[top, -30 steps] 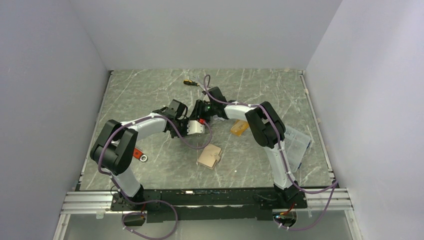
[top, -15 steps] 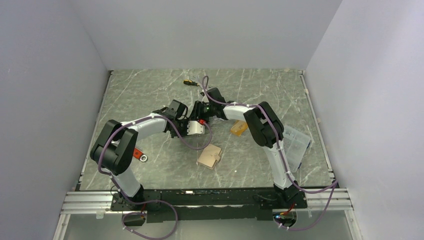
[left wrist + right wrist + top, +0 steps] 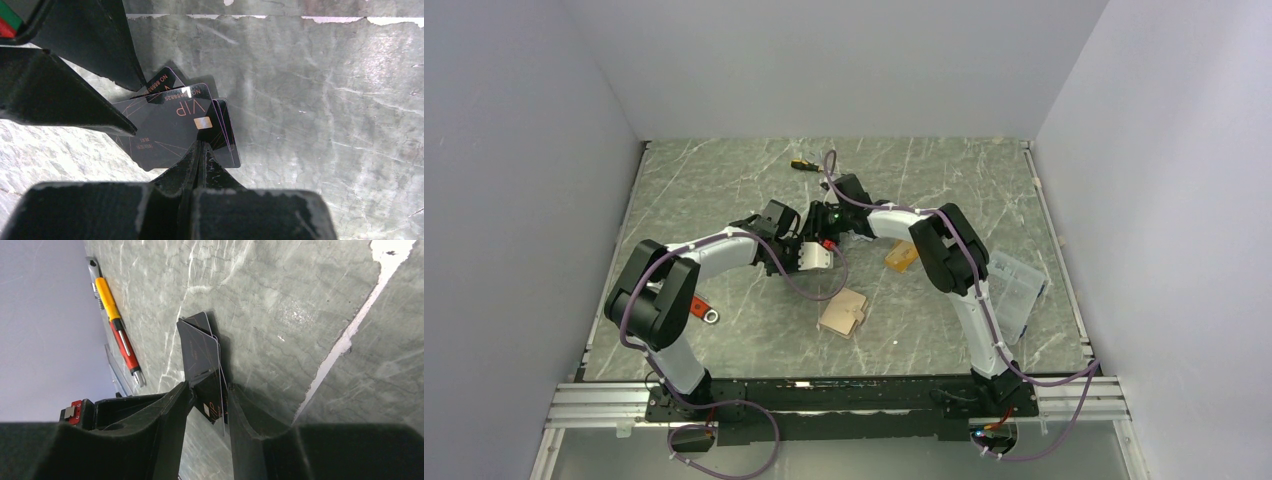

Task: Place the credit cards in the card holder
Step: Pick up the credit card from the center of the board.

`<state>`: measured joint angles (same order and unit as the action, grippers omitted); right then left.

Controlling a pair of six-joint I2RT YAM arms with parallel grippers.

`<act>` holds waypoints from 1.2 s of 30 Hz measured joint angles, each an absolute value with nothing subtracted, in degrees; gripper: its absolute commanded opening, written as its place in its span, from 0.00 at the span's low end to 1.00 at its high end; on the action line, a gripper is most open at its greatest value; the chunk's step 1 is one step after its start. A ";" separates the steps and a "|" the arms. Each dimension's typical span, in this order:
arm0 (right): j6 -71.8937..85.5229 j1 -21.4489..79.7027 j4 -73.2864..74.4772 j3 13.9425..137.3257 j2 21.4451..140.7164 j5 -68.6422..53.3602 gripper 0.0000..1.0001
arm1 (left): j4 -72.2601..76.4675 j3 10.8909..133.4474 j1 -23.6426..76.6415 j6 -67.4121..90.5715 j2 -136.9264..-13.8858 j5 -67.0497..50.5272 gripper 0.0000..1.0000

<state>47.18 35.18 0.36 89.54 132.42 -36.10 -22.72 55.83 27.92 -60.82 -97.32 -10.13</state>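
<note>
The left gripper (image 3: 200,146) is clamped together on the lower edge of the credit cards (image 3: 172,125), dark ones splayed into a loose fan, not a squared stack. It holds them over the surface (image 3: 320,100) in the middle of the overhead frame. The right gripper (image 3: 207,397) has its jaws apart, one on each side of the same fan, and neither visibly presses on it. This looks like a hand-over or a re-grip.

The likely trouble lies in the fan itself. The left grip is narrow and sits on one edge, so if the right jaws close off-centre they may catch only some cards and twist the rest free. Equally, if the left lets go before the right has a firm hold, loose cards could drop flat onto the surface, where thin cards are hard to pick up again.

The card holder (image 3: 844,312) lies at lower centre of the overhead frame, well apart from both grippers — a splayed bundle would probably jam at its pocket.
</note>
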 measured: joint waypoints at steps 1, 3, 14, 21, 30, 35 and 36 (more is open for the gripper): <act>46.89 35.18 0.60 89.76 132.42 -36.03 0.37 | -22.72 55.83 27.92 -60.84 -97.32 -10.11 0.00; 46.48 35.14 1.06 90.04 132.42 -35.92 0.37 | -22.70 55.83 27.94 -60.84 -97.32 -10.09 0.00; 46.89 34.70 0.10 90.02 132.53 -36.93 0.24 | -22.70 55.83 27.97 -61.23 -97.32 -9.98 0.00; 49.52 34.20 -5.50 86.74 132.55 -40.03 0.22 | -22.70 55.83 28.01 -61.82 -97.32 -9.74 0.00; 54.37 33.85 -13.98 84.55 133.97 -44.97 0.22 | -22.68 55.83 28.01 -61.87 -97.32 -9.10 0.00; 56.34 33.54 -16.82 84.44 135.24 -47.09 0.22 | -22.83 55.83 28.01 -61.87 -97.32 -8.91 0.00; 56.80 33.52 -17.58 84.44 135.37 -47.51 0.23 | -22.87 55.83 28.01 -61.87 -97.32 -8.86 0.00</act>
